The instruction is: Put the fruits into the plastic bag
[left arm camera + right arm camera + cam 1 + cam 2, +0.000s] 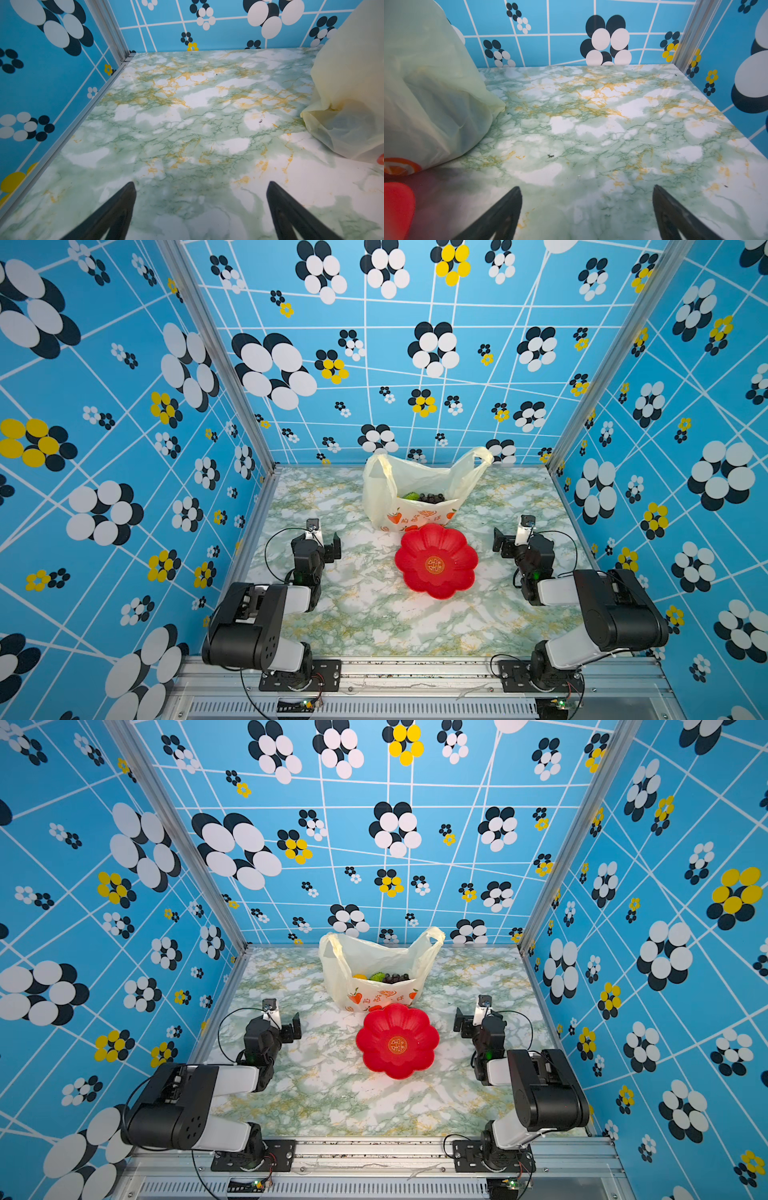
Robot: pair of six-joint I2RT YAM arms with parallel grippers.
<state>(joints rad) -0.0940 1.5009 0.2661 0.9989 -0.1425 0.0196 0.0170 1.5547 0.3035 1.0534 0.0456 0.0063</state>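
The plastic bag (415, 483) (374, 961) stands upright with its mouth open at the back middle of the table. Inside it lie fruits: a dark purple grape bunch (432, 498) (395, 978), a green piece (411, 495) (377, 976) and a yellow piece (360, 977). My left gripper (323, 540) (287, 1025) hovers left of the bag, open and empty. My right gripper (513, 540) (471, 1023) hovers to its right, also open and empty. In the wrist views, the left gripper (201, 184) and right gripper (587, 187) show only bare marble between their fingers, with the bag (349, 93) (425, 93) at the edge.
A red flower-shaped dish (435, 561) (397, 1041) sits empty just in front of the bag, between the two arms; its rim shows in the right wrist view (396, 207). Blue patterned walls with metal posts (266, 464) close in three sides of the marble table (374, 614).
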